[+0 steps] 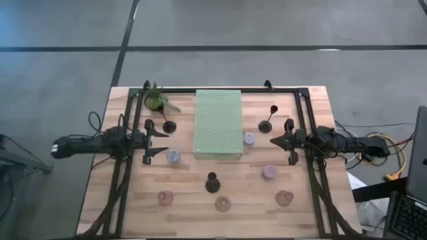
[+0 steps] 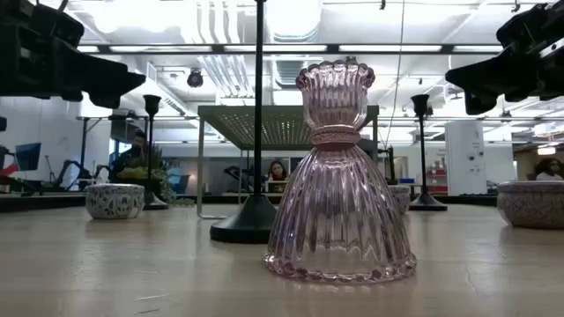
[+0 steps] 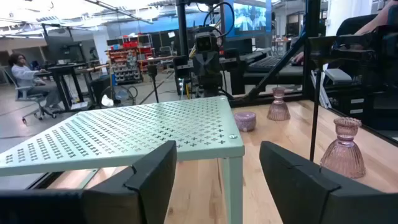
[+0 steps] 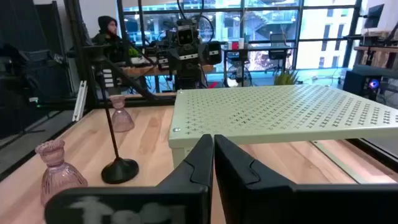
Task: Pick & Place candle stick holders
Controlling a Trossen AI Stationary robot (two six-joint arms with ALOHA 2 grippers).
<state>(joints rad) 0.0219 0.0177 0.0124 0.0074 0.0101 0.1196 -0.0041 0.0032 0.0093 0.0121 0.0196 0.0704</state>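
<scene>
Pink ribbed glass fills the centre of the low view: a candle holder (image 2: 340,176) stands upright on the wooden table (image 2: 132,264), nearest the camera. Just behind it to the left rises a slim black candlestick (image 2: 256,123) on its round base. Farther back, a patterned cup (image 2: 115,200) sits at the left and another cup (image 2: 530,203) at the right edge, with two more black candlesticks (image 2: 152,150) (image 2: 421,150) beyond them.

From above, three pink holders line the lower part of the frame (image 1: 165,197) (image 1: 223,204) (image 1: 285,198), and a lilac cup (image 1: 269,172) sits at the lower right of the pale green perforated stand (image 1: 218,123). The potted plant (image 1: 156,100) is at the upper left.

The left gripper (image 1: 157,141) hovers at mid-left, jaws spread and empty, beside a pale blue cup (image 1: 173,157). The right gripper (image 1: 275,140) hovers at mid-right, fingers pressed together, holding nothing.
</scene>
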